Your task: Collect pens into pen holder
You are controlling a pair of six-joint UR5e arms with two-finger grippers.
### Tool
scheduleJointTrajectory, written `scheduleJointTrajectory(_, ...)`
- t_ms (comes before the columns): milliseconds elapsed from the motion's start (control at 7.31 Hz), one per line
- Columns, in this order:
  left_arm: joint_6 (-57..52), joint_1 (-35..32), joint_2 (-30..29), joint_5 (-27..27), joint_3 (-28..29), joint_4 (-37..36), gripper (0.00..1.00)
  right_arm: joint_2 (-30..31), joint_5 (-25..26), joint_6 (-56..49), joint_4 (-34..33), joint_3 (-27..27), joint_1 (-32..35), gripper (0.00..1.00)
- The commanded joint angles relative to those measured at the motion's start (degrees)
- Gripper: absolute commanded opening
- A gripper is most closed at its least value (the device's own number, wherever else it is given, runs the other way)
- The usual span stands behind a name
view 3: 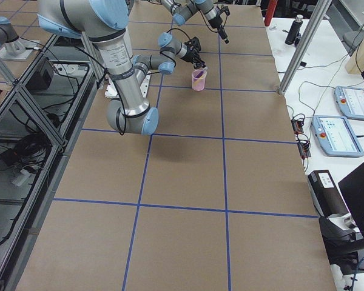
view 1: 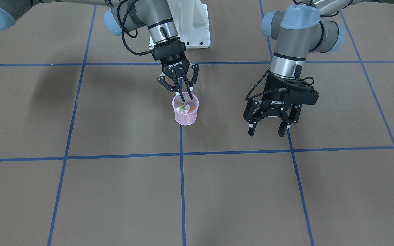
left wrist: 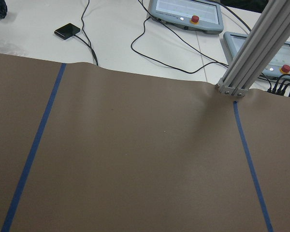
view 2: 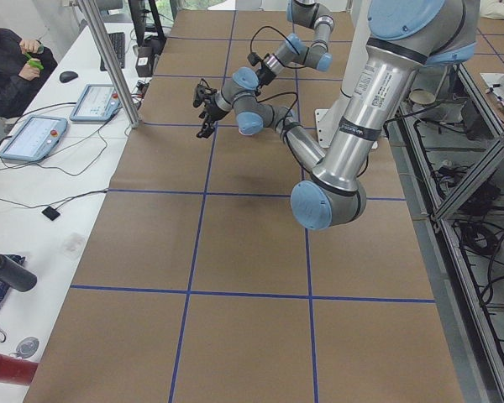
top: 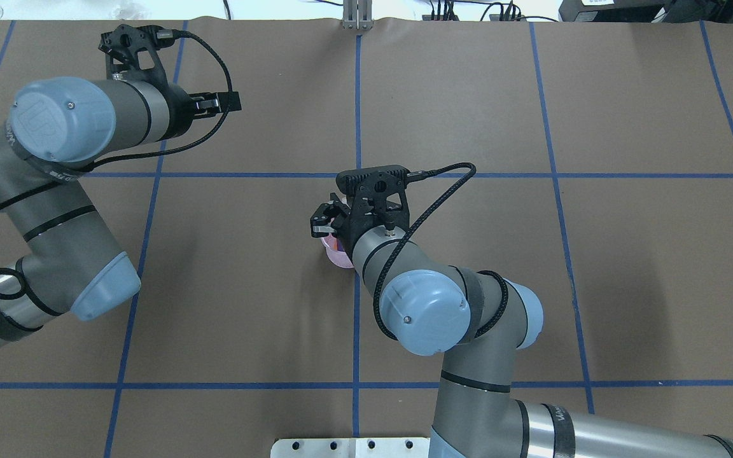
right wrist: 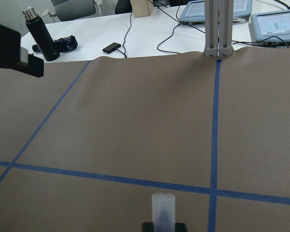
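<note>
Pink wire-mesh pen holder (view 1: 185, 116) stands upright about mid-table, well away from every edge. Pens (view 1: 186, 108) stand bunched inside it, pale caps up, with orange and green showing. Purple pen (view 3: 199, 74) leans tilted, sticking above the rim.

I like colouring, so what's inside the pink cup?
Pens stand inside the pink mesh pen holder, pale caps up; orange and green show. The right gripper dips in on top, hiding some, so I can't count them.
</note>
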State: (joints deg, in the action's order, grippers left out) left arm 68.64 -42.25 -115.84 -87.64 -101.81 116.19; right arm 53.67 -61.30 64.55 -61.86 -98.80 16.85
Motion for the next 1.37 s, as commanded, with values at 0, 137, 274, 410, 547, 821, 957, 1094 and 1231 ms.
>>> scheduleJointTrajectory(0, 0.00, 0.07, 0.00, 0.01, 0.12, 0.00, 1.00, -0.23, 0.83, -0.04, 0.07, -0.69, -0.33, 0.99)
scheduleJointTrajectory(137, 0.00, 0.07, 0.00, 0.01, 0.21, 0.00, 1.00, -0.23, 0.57, -0.04, -0.02, -1.65, -0.15, 0.99)
scheduleJointTrajectory(274, -0.17, -0.02, 0.00, -0.08, 0.21, 0.00, 1.00, -0.23, -2.74, -0.12, -0.63, -2.96, 1.85, 0.99)
scheduleJointTrajectory(410, -0.70, -0.02, 0.61, -0.25, 0.12, -0.09, 1.00, 0.38, -11.65, -0.21, -0.72, -4.54, 5.79, 0.99)
scheduleJointTrajectory(547, -3.75, -1.15, 0.70, -2.78, 0.03, -1.04, 1.00, 0.99, -18.53, -1.08, -5.59, -7.34, 10.09, 0.99)
scheduleJointTrajectory(821, -17.15, -7.81, 0.53, -10.33, -2.15, -14.23, 1.00, 1.78, -31.45, -8.79, -20.17, -13.59, 19.14, 0.99)
scheduleJointTrajectory(957, -26.97, -9.84, 0.53, -10.36, -3.82, -23.03, 1.00, 3.01, -39.78, -13.61, -25.63, -14.05, 25.19, 0.99)
scheduleJointTrajectory(1094, -37.34, -12.48, 0.44, -10.53, -4.88, -31.21, 1.00, 4.85, -46.22, -22.36, -30.03, -14.22, 31.95, 0.99)
scheduleJointTrajectory(1231, -48.06, -17.64, 0.70, -14.89, -5.32, -37.38, 1.00, 8.61, -50.63, -30.98, -33.29, -15.10, 36.72, 0.99)
